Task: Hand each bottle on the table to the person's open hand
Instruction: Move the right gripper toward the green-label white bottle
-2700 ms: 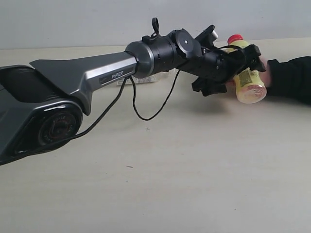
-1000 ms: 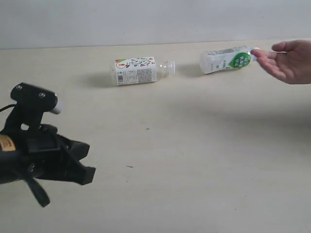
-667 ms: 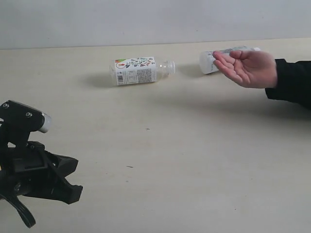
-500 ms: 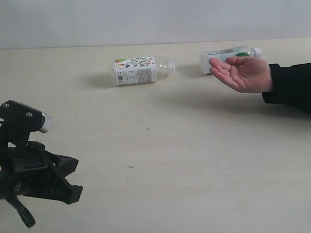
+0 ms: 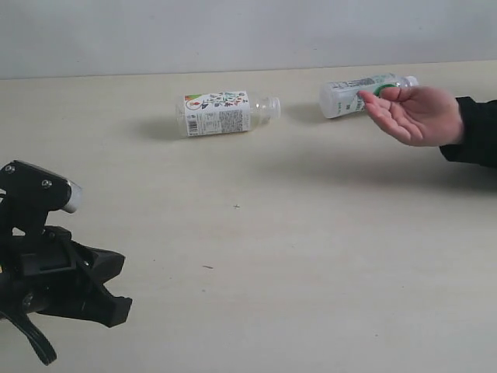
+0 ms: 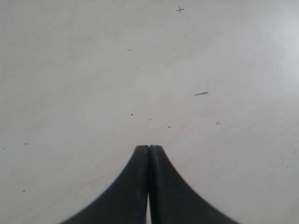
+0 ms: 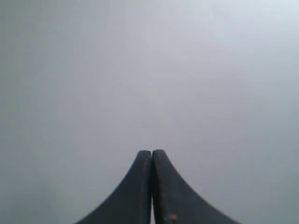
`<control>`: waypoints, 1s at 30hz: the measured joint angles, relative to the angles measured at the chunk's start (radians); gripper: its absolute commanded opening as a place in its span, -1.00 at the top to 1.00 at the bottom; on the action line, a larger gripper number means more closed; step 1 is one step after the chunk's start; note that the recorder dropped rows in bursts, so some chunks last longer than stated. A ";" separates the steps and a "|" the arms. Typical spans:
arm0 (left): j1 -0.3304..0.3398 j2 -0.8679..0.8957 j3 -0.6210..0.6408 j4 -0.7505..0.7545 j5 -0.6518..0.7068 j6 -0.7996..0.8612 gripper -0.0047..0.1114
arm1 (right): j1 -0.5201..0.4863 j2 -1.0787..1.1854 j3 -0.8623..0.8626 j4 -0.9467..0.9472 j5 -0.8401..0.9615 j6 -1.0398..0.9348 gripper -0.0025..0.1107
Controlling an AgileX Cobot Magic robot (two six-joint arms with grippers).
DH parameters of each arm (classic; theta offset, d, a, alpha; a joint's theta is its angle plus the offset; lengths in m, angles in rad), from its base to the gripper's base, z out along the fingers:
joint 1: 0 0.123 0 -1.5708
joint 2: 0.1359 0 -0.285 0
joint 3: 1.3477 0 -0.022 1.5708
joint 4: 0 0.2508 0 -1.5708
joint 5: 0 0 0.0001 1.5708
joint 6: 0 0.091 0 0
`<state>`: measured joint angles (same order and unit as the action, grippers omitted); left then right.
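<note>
Change: the yellow bottle, held out to the hand by the left arm a moment ago, is no longer seen; the left arm [image 5: 54, 272] has been drawn back to the near left corner of the worktop [image 5: 311, 256] and kept there.
Hand: the hand [image 5: 415, 114] has been brought back empty, palm up and fingers open, above the far right of the worktop.
Bottles: two are left, both lying on their sides at the far edge. The left bottle [image 5: 221, 113] lies in the open; the right bottle [image 5: 353, 95] lies just behind the hand, its cap end partly covered by the fingers.
Left jaws: pressed together with nothing between them, over bare worktop.
Right jaws: pressed together, nothing held; only a blank grey surface is faced, and that arm is not seen in the exterior view.
Meaning: the yellow bottle's hand-over is judged done; two remain, and the hand is offered for the next.
Next: the jaws must be opened before a bottle can be gripped; both bottles lie well apart from the left arm.
</note>
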<state>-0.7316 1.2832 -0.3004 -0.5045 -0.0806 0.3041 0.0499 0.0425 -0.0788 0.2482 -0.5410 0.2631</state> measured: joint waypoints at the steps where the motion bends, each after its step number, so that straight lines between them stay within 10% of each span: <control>1: 0.000 0.000 0.000 0.000 0.000 0.000 0.90 | 0.000 0.032 -0.038 0.028 -0.008 -0.018 0.96; 6: 0.000 0.000 0.000 0.000 0.000 0.000 0.90 | 0.000 0.344 -0.303 0.009 0.042 -0.059 0.96; 14: 0.000 0.000 0.000 0.000 0.000 0.000 0.90 | 0.000 1.068 -0.899 -0.144 0.693 -0.167 0.96; 30: 0.000 0.000 0.000 0.000 0.000 0.000 0.90 | 0.067 1.622 -1.479 -0.026 1.470 -0.671 0.96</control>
<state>-0.7316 1.2832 -0.3004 -0.5045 -0.0806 0.3041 0.1171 1.6645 -1.5575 0.2220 0.9290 -0.4083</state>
